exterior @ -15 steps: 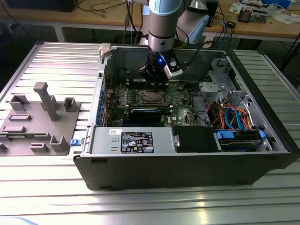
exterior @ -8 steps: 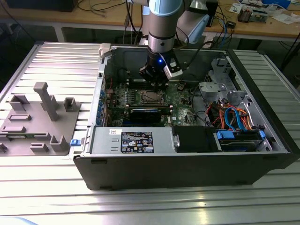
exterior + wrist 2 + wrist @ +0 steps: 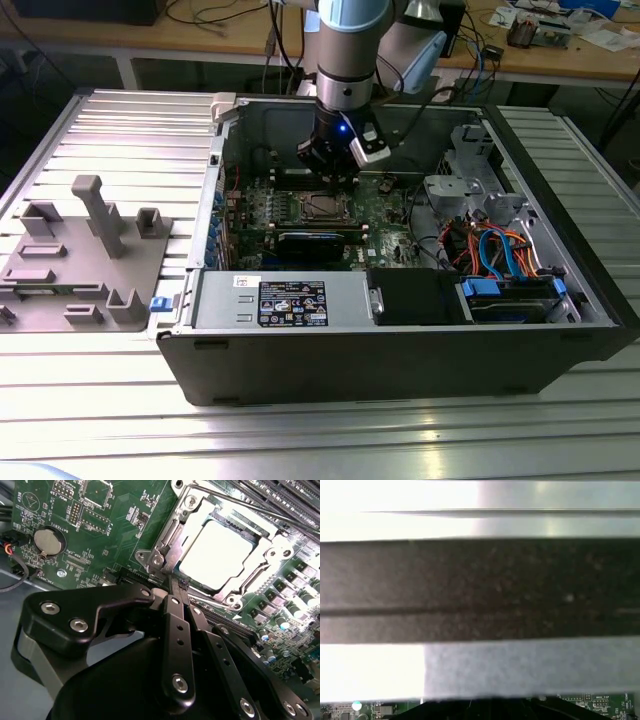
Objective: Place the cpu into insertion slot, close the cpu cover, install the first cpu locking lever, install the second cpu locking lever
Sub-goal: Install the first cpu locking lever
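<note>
Coin battery (image 3: 48,540) on green board; grey fixture tray (image 3: 80,255).

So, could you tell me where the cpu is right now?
In the second wrist view the cpu sits in the socket under the cover, just beyond the tool.

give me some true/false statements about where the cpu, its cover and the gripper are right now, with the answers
1. The silvery-grey square cpu sits in the insertion slot. True.
2. The thin silvery metal cpu cover stands raised, clear of the chip. False: in the second wrist view it lies down, framing the cpu.
3. The black gripper holds the cpu in its fingers. False: its fingers are together and empty, tips at the cover's edge.
4. The arm is inside the open grey computer case. True: in the exterior view the gripper hangs over the green motherboard.
5. A round silver coin battery sits on the motherboard. True.
</note>
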You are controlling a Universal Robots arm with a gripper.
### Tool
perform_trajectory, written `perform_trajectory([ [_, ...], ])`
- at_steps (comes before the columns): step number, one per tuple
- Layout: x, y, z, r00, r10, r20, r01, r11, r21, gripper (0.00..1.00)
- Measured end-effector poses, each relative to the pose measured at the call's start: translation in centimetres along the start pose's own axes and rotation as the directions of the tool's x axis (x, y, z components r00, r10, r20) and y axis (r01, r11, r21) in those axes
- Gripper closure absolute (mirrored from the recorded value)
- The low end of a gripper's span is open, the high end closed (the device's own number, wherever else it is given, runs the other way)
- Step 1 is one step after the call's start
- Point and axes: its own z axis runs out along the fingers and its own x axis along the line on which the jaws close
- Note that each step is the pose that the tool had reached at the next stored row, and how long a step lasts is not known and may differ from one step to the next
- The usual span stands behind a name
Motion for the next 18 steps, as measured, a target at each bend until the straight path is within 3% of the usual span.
perform_trajectory([
  [6,-0.03,-0.09,0.41,1.0000,-0.001,0.0001,0.001,0.9997,0.0228,0.89],
  [8,-0.01,-0.11,0.48,1.0000,0.000,0.0001,0.000,0.9997,0.0228,0.89],
  [10,-0.01,-0.13,0.54,1.0000,0.000,-0.0018,0.000,1.0000,0.0088,0.89],
  [11,-0.01,-0.13,0.56,1.0000,0.000,-0.0025,0.000,1.0000,-0.0010,0.89],
  [12,-0.03,-0.11,0.62,1.0000,0.001,-0.0037,-0.001,0.9998,-0.0182,0.89],
  [13,-0.03,-0.11,0.66,1.0000,0.001,-0.0039,-0.001,0.9997,-0.0255,0.89],
  [15,-0.04,-0.11,0.68,1.0000,0.001,-0.0041,-0.001,0.9993,-0.0365,0.89],
  [18,-0.03,-0.09,0.56,1.0000,0.001,-0.0040,-0.002,0.9991,-0.0431,0.89],
])
